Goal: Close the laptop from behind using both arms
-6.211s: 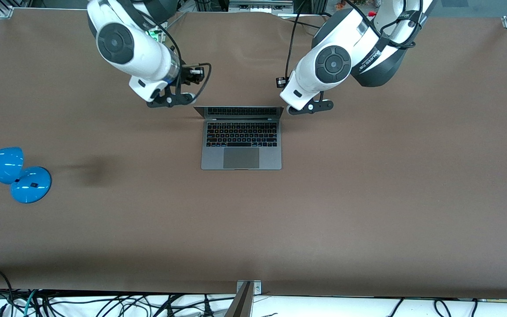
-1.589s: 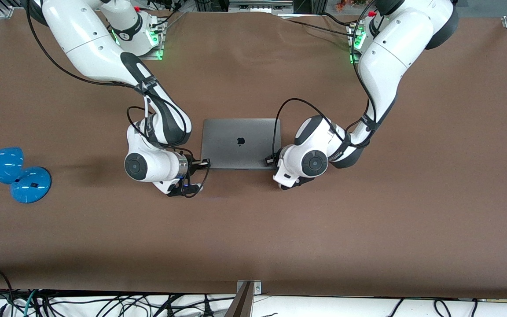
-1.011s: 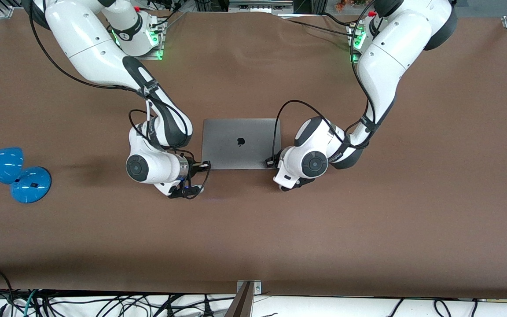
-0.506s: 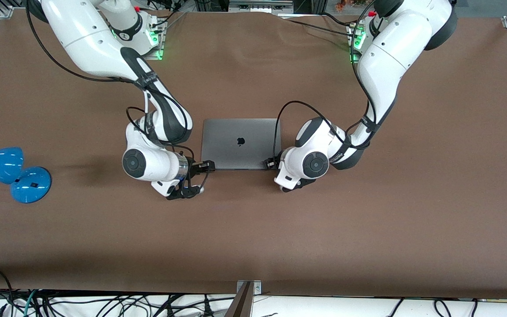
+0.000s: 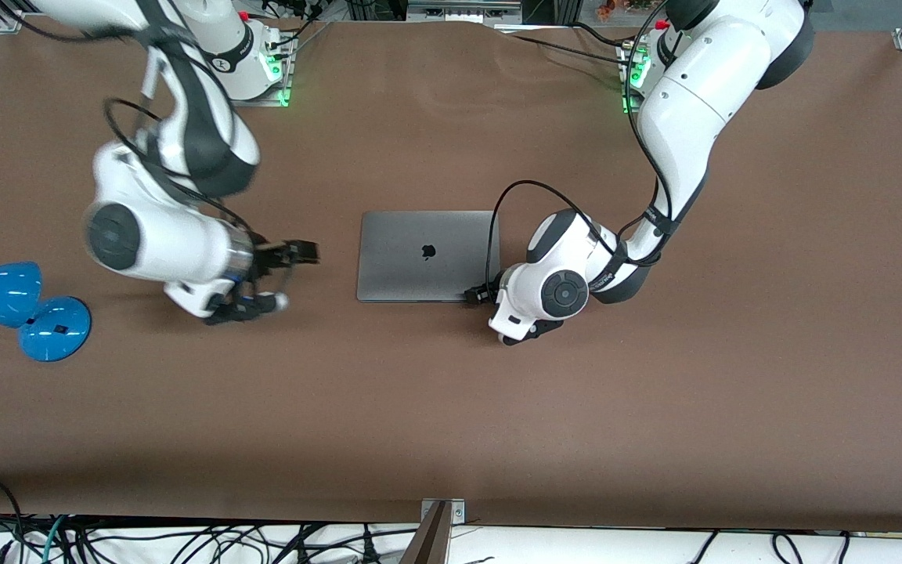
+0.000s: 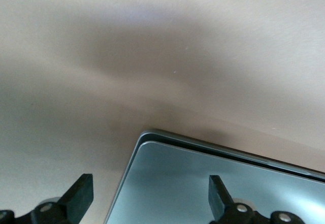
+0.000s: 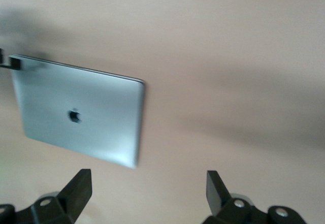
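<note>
Laptop shut; only the retreat is left.

The laptop [image 5: 428, 255] lies flat mid-table, lid down with the logo up, so the closing looks done. The right gripper [image 5: 288, 274] hangs with fingers spread over bare table toward the right arm's end, apart from the laptop. The left gripper [image 5: 476, 294] sits low at the laptop's front corner on the left arm's side, fingers apart and holding nothing. It has yet to pull clear.

The grey laptop [image 5: 428, 255] lies shut and flat, one corner between the left gripper's [image 6: 147, 198] spread jaws, well clear of the right gripper's [image 7: 144, 193]
</note>
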You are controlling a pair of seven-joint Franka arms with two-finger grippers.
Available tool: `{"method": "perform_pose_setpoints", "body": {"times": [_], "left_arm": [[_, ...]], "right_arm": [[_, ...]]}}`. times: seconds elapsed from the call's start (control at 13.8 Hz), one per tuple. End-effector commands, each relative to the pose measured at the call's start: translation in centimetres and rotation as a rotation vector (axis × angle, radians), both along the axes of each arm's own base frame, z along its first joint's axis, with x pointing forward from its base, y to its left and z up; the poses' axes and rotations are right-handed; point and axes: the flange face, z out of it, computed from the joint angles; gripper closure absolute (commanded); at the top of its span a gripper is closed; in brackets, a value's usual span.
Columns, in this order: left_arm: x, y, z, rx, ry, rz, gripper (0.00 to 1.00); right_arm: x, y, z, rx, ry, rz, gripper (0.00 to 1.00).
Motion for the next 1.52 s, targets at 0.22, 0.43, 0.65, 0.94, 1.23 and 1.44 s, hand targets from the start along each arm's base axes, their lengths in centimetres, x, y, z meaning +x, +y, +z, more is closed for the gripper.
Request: {"method": "perform_pose_setpoints", "body": {"times": [0.22,0.43,0.65,0.94,1.23,1.44], "left_arm": [[-0.3,3.0,12.4,0.081,-0.046,-0.154,0.00],[-1.5,5.8,18.8,0.134,-0.094,-0.198,0.00],[-3.0,10.4,25.2,0.147,-0.149,-0.262,0.00],[-5.4,12.9,31.4,0.184,-0.227,-0.270,0.00],[-7.0,16.2,36.5,0.202,-0.264,-0.306,0.00],[-8.4,19.6,39.0,0.211,-0.291,-0.357,0.00]], "right_arm": [[-2.2,-9.4,9.2,-0.161,-0.133,-0.067,0.00],[-3.5,-11.5,11.7,-0.170,-0.144,-0.095,0.00],[-5.2,-14.0,13.7,-0.179,-0.168,-0.140,0.00],[-5.7,-16.2,14.7,-0.178,-0.186,-0.144,0.00],[-5.7,-17.0,14.4,-0.180,-0.185,-0.159,0.00],[-6.3,-17.0,15.1,-0.181,-0.189,-0.159,0.00]]}}
